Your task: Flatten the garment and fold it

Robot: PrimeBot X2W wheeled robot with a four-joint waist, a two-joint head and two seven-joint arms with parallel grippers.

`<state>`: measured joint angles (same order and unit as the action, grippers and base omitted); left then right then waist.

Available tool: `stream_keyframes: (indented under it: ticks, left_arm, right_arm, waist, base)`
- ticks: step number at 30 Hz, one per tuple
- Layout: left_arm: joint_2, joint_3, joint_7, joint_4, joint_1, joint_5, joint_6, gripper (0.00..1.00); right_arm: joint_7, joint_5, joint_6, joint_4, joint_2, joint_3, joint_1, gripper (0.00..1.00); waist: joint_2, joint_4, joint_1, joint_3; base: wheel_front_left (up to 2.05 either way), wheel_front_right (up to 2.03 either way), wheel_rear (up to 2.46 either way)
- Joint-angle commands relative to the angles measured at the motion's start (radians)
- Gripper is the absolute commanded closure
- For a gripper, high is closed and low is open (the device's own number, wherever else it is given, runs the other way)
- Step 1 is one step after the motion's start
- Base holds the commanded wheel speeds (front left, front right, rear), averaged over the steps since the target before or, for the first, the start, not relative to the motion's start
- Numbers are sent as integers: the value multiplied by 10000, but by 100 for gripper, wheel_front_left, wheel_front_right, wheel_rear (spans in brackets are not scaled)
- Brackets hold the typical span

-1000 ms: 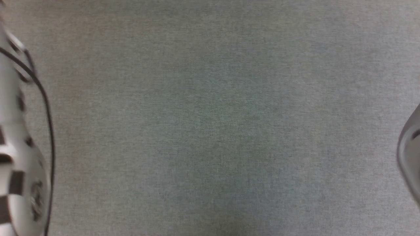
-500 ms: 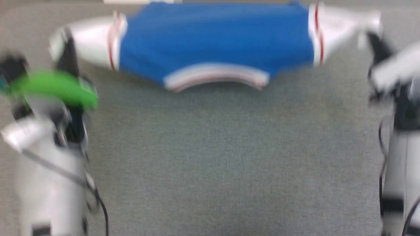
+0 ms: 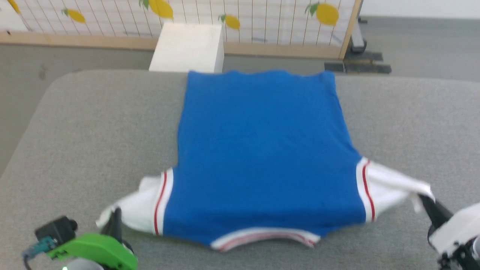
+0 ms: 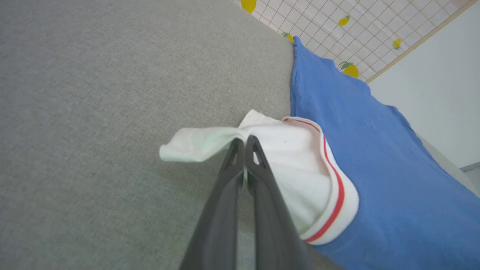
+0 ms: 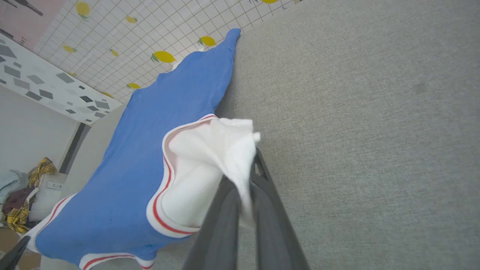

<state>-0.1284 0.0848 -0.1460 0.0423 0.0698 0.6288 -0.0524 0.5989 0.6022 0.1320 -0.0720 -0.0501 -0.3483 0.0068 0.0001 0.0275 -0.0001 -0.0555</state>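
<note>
The garment (image 3: 262,150), a royal-blue shirt with white sleeves and red-striped trim, lies spread on the grey table (image 3: 93,123). Its plain blue side faces up, its collar is towards me and its hem reaches the far edge. My left gripper (image 3: 117,215) is shut on the tip of the left white sleeve (image 4: 202,144), and its fingertips (image 4: 245,141) pinch the cloth well above the surface. My right gripper (image 3: 423,199) is shut on the right white sleeve (image 5: 210,168), which drapes over its fingers (image 5: 258,168). Both sleeves are pulled outward from the blue body (image 5: 157,123).
Beyond the table's far edge a white box (image 3: 187,47) stands on the floor before a lemon-patterned screen (image 3: 270,15). A pile of clothes (image 5: 22,195) lies off the table's side. Bare grey surface runs on both sides of the shirt.
The head camera has swung up from bare grey surface, so the whole shirt and the screen behind it have come into view. Both grippers stay shut on the sleeves.
</note>
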Motion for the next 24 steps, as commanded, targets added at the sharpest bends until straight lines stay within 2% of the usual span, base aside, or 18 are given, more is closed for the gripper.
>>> stream_keyframes:
  ticks: [1, 6, 10, 14, 21, 22, 23, 24]
  left_arm:
    - [-204, -106, -283, -248, 344, -309, -167, 100]
    - [-1123, -1264, -1685, -489, 775, -1839, -448, 100]
    - [-1295, -1776, -2095, -31, 528, -2260, -396, 100]
    - [-1158, -1875, -1744, 636, 233, -2230, -283, 100]
    - [-906, -1811, -1000, 1472, -121, -1971, -86, 100]
    - [-873, -1790, -906, 1542, -146, -1919, -60, 100]
    - [-847, -1774, -816, 1575, -174, -1884, -38, 100]
    - [-793, -1721, -711, 1594, -201, -1801, -28, 100]
  right_arm:
    - [272, -333, -13, -336, -95, 32, 259, 100]
    - [1877, -2116, -13, -1061, -876, 1020, 767, 100]
    - [3224, -3494, -13, -789, -1312, 2073, 532, 100]
    - [3541, -4006, -13, 79, -1136, 2744, 30, 100]
    - [3120, -4221, -13, 1858, -925, 3054, -161, 100]
    - [2942, -4157, -13, 2006, -886, 3006, -189, 91]
    - [2776, -4115, -13, 2064, -888, 3004, -209, 73]
    - [2475, -4000, -13, 2059, -868, 2945, -243, 0]
  waist:
    - [-1, -24, 1, 352]
    - [-1, -87, 1, 193]
    - [-1, -118, 1, -1]
    - [-1, -70, 1, -205]
    - [-1, 28, 1, -317]
    - [-1, 23, 1, -309]
    - [-1, 18, 1, -294]
    - [-1, 4, 1, -266]
  base:
    - [0, 0, 0]
    - [0, 0, 0]
    - [0, 0, 0]
    - [0, 0, 0]
    - [0, 0, 0]
    - [0, 0, 0]
    - [0, 0, 0]
    - [0, 0, 0]
